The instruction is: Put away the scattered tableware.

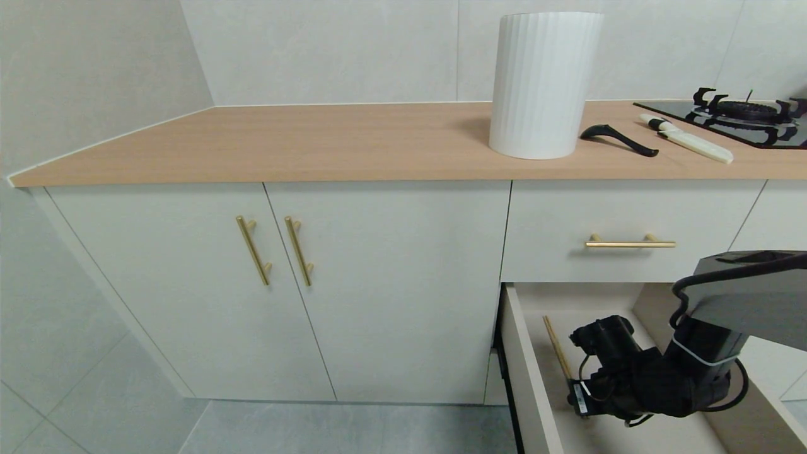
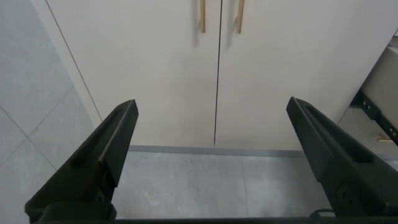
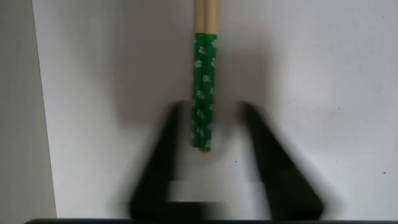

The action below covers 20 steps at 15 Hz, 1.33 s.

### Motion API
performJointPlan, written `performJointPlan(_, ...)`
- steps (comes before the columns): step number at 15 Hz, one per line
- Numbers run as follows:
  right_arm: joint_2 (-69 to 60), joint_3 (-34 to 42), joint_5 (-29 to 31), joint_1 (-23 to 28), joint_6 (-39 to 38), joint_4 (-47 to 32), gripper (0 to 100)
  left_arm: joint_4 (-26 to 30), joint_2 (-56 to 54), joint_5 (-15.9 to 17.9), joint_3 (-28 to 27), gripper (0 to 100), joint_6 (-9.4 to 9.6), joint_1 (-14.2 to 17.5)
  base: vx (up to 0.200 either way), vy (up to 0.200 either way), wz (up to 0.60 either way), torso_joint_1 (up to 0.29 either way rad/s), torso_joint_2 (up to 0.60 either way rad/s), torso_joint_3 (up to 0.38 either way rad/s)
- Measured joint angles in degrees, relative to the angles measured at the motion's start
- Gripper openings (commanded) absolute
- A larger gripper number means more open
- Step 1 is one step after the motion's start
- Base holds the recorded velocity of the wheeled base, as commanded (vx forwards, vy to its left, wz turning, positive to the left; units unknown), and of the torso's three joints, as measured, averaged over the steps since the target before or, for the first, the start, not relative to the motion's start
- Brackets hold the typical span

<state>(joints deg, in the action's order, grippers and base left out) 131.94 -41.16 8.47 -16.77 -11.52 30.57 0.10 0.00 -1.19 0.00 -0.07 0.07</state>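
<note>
Two chopsticks with green patterned ends are lying on the floor of the open drawer, those ends sitting between the spread fingers of the right gripper, which is grasping nothing. Being thin, light, stiff and probably smooth, they are judged best taken across the shafts near mid-length; an end grip is likely to let them pivot. The left gripper is being held open before the cupboard doors. Farther off, a knife and a black-handled utensil are lying on the worktop
</note>
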Motion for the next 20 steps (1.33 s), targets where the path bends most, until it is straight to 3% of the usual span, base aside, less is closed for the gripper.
performJointPlan(6, -2.76, 1.61, 0.11, -0.11, -0.22, 0.21, 100, 0.00, 0.00, 0.00, 0.00, 100, 0.00, 0.00, 0.000, 0.000, 0.00, 0.000, 0.00, 0.000)
performJointPlan(11, -19.72, 3.79, 0.15, 0.68, 1.38, -6.79, 100, 0.00, 0.00, 0.00, 0.00, 100, 0.00, 0.00, 0.000, 0.000, 0.00, 0.000, 0.00, 0.000)
performJointPlan(14, -29.88, 3.90, 0.04, 4.38, 6.17, -11.23, 100, 0.00, 0.00, 0.00, 0.00, 100, 0.00, 0.00, 0.000, 0.000, 0.00, 0.000, 0.00, 0.000)
performJointPlan(20, -40.42, 3.97, -0.82, 7.46, 7.75, -12.02, 100, 0.00, 0.00, 0.00, 0.00, 100, 0.00, 0.00, 0.000, 0.000, 0.00, 0.002, -0.05, -0.046)
